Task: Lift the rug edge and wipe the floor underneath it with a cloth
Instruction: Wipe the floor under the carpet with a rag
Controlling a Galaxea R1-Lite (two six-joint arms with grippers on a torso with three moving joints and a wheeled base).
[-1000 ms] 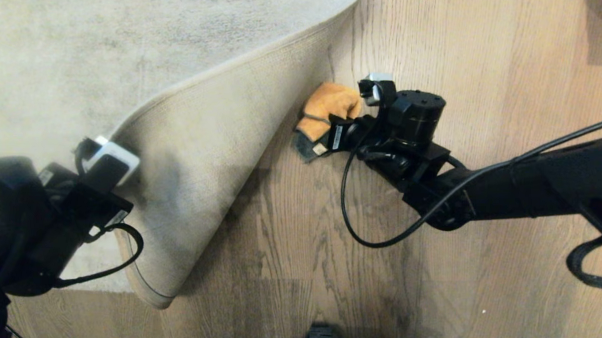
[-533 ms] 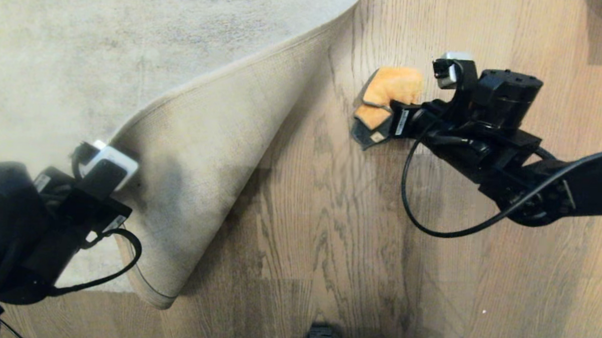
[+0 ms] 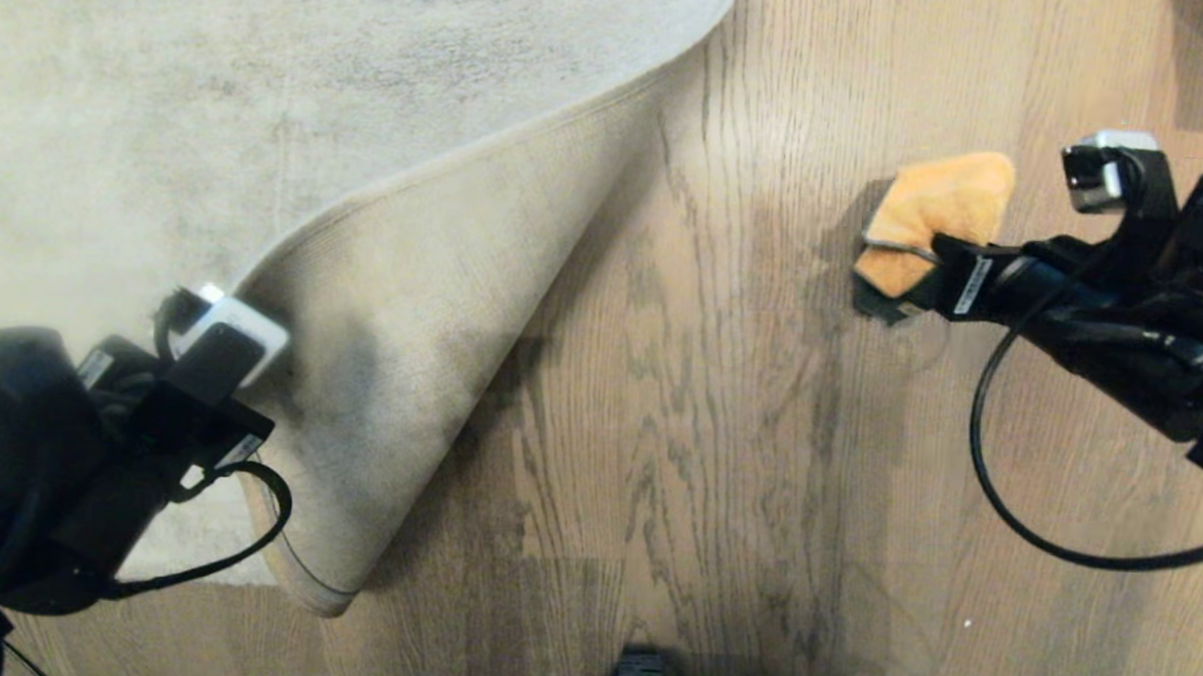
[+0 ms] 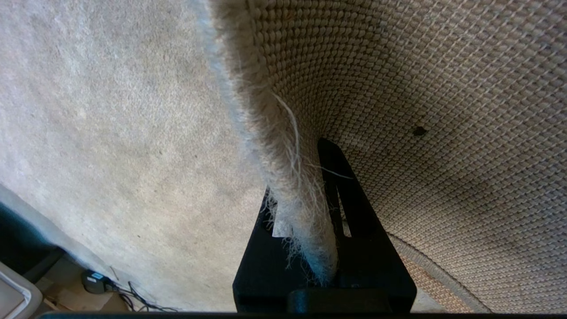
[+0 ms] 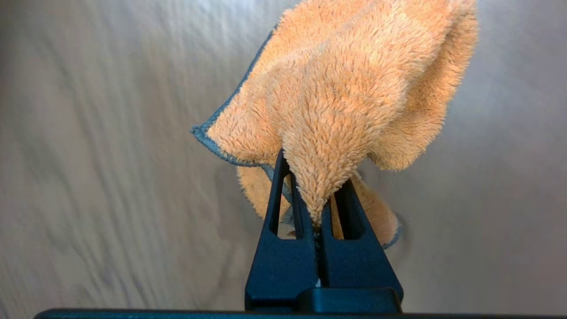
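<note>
Brown wood-grain plank floor (image 3: 719,402) lies bare beside the folded-back edge of the pale grey-beige short-pile rug (image 3: 413,301), which the left gripper (image 4: 305,221) holds raised, jaws clamped on its border. The right gripper (image 5: 318,221), jaws clamped on a fuzzy orange cloth (image 3: 941,215), sits well apart from the rug. If the left grip slips, the flap would likely drop over the floor.

Warm dim light, blurred floor (image 5: 110,155)
</note>
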